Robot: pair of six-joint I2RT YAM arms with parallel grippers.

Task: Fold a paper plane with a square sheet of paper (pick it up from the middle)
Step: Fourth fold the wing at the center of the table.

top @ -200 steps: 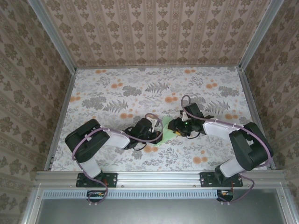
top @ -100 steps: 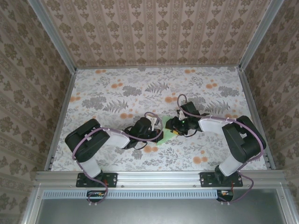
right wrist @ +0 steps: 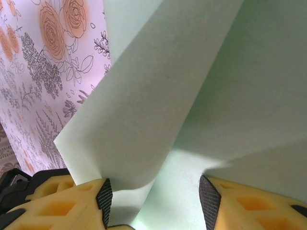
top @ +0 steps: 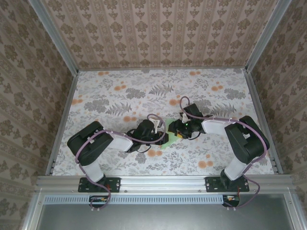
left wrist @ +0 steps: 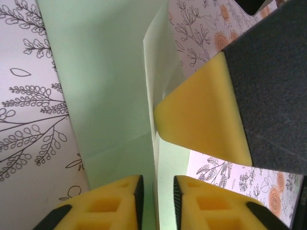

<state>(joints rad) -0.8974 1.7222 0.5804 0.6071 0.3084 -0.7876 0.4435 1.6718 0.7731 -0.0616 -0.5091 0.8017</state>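
Paper (right wrist: 230, 96), thin matte mint-green, folded into flaps.

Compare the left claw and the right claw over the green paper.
The left claw has its pads a narrow slit apart; the right claw stands wide open. A standing edge of the paper runs into the left claw's slit, whereas a lifted flap leans by one pad of the right claw, with room beside it. Both have yellow fingers with black ribbed pads and sit close over the same pale green paper.
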